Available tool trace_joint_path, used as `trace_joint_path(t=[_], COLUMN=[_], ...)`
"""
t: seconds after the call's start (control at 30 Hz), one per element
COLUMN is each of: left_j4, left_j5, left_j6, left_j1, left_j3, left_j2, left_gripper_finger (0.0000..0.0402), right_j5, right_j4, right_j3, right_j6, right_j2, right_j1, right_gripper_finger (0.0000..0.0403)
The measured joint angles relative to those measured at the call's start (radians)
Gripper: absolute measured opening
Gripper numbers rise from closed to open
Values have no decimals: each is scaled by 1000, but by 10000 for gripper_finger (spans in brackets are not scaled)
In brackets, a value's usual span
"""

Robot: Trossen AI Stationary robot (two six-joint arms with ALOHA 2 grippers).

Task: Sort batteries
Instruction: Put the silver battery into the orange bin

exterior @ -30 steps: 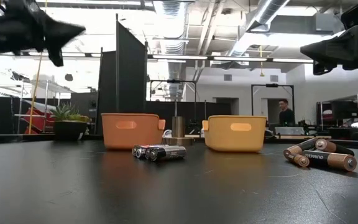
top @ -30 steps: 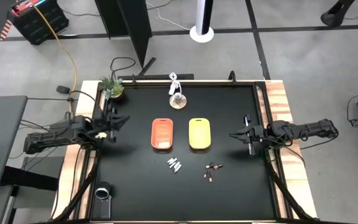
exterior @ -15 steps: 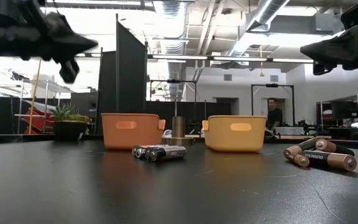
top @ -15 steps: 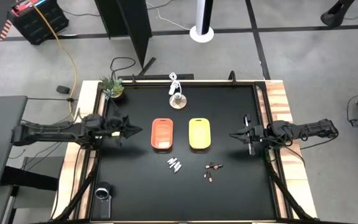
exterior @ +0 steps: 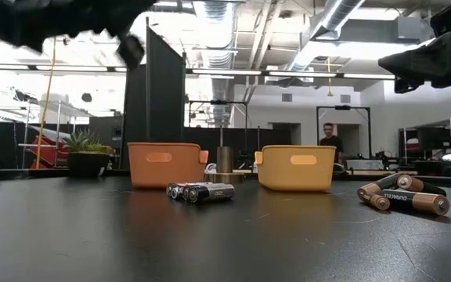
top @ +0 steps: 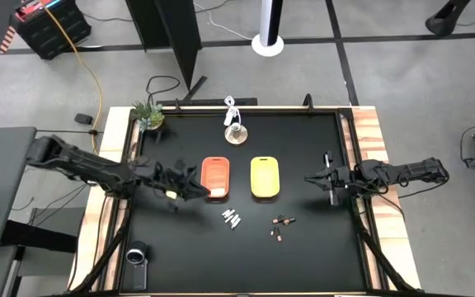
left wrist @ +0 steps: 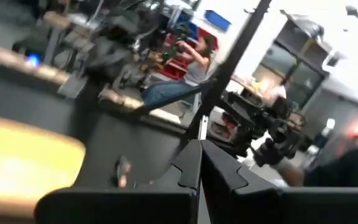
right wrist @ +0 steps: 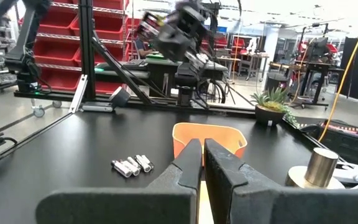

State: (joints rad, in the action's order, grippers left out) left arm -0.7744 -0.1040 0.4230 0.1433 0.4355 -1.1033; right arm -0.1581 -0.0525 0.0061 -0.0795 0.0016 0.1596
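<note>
Several silvery-white batteries (top: pixel 232 219) lie in a cluster on the black table, near of the orange tray (top: pixel 215 178); they also show in the low view (exterior: pixel 202 191) and the right wrist view (right wrist: pixel 131 165). Dark batteries with reddish marks (top: pixel 281 224) lie to their right, near of the yellow tray (top: pixel 265 177), and show in the low view too (exterior: pixel 404 196). My left gripper (top: pixel 195 188) hovers shut just left of the orange tray, above the table. My right gripper (top: pixel 310 177) waits shut, right of the yellow tray. Both grippers are empty.
A small potted plant (top: pixel 148 115) stands at the far left corner. A metal cylinder (top: pixel 235 133) with a white cable stands far of the trays. A round dark object (top: pixel 136 256) lies at the near left corner. A person (exterior: pixel 329 141) stands in the room behind.
My left arm has swung from the table's left edge toward the right and a little nearer, bringing its gripper up beside the orange tray. The batteries and trays have stayed in place.
</note>
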Motion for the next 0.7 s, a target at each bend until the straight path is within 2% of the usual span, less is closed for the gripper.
trace_joint_path(t=[0.07,0.13,0.33,0.43,0.53,0.7], left_j4=[4,89,673,778,833,1133], left_j5=[3,3,155,169,180,247], left_j6=[-51,-61,2,98,123,155], left_j1=[40,59,119,149,176,215], left_j3=[89,185,494,638,786,1045], left_j2=[-78,-155,-398,-531,-650,-817], left_gripper_finger=[18,38,116,144,154,155], right_j5=[0,0,0,0,0,0], right_j4=[-1,-4,-5,-5,-7,-6], right_j3=[0,0,0,0,0,0], right_j6=[35,62,140,140,140,140], right_j2=[0,0,0,0,0,0], right_j1=[4,4,2,2,2,2], right_gripper_finger=[38,38,38,38,38,38])
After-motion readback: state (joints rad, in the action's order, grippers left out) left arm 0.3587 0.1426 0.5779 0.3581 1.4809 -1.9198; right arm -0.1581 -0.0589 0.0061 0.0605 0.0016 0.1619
